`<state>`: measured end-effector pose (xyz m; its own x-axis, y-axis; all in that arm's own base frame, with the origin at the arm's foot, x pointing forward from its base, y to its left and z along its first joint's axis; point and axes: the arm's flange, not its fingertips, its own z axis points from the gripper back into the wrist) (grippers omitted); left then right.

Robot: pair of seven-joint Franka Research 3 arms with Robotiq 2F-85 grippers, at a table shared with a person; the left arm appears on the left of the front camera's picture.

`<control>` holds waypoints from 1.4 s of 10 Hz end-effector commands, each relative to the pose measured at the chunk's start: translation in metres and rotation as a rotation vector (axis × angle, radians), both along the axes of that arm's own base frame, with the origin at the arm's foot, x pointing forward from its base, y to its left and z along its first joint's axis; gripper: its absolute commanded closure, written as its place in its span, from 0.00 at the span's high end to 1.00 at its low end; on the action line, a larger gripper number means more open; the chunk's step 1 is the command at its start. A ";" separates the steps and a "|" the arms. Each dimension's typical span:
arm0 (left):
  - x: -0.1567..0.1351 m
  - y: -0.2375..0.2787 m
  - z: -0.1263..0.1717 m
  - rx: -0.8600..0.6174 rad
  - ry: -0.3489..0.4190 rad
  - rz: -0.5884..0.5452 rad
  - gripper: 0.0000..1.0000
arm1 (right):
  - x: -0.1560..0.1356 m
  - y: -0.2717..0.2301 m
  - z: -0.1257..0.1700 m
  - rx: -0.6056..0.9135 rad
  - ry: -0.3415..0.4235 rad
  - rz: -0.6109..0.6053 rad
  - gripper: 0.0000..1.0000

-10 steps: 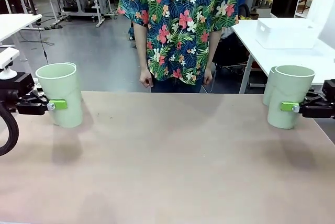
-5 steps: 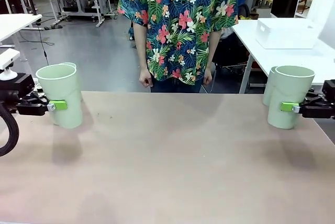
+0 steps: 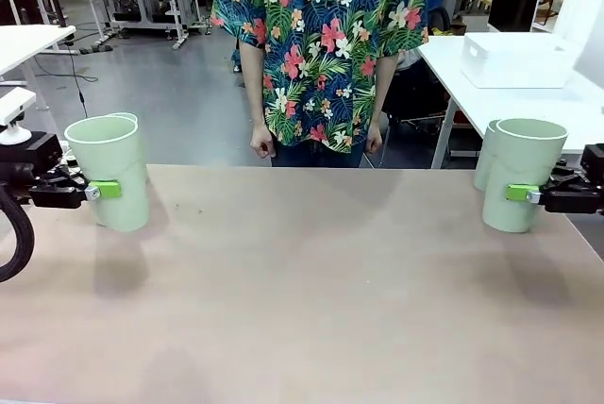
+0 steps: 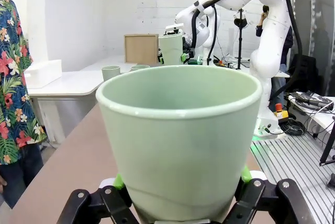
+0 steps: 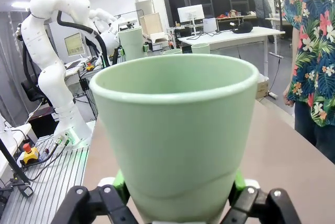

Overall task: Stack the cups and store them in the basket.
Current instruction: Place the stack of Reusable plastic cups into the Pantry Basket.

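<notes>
My left gripper (image 3: 102, 189) is shut on a pale green cup (image 3: 109, 173), upright at the table's left edge; a shadow lies on the table under it. A second cup's rim (image 3: 125, 118) peeks out behind it. My right gripper (image 3: 519, 193) is shut on another upright cup (image 3: 522, 175) at the right edge, with one more cup (image 3: 488, 154) just behind. In the left wrist view the held cup (image 4: 178, 140) sits between the green pads (image 4: 119, 182). The right wrist view shows its cup (image 5: 175, 135) the same way. The white basket (image 3: 514, 59) stands on a separate white table at the back right.
A person in a flowered shirt (image 3: 321, 45) stands at the far side, hands hanging by the table edge. The brown table (image 3: 311, 291) stretches between both arms. Two loose cups (image 4: 110, 72) stand at the table's right end, two others (image 5: 172, 51) at its left end.
</notes>
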<state>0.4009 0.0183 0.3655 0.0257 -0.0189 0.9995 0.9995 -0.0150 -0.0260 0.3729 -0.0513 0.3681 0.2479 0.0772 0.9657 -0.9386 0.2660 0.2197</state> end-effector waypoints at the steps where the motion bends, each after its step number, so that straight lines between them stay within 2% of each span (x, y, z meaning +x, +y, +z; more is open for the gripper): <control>1: 0.000 0.001 0.003 -0.002 -0.007 0.006 0.86 | 0.000 0.001 0.002 0.004 -0.004 0.001 0.85; 14: 0.000 0.001 0.003 -0.002 -0.007 0.006 0.86 | 0.000 0.001 0.002 0.004 -0.004 0.001 0.85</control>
<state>0.4009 0.0183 0.3655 0.0257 -0.0189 0.9995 0.9995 -0.0150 -0.0260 0.3729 -0.0513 0.3681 0.2480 0.0771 0.9657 -0.9386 0.2660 0.2198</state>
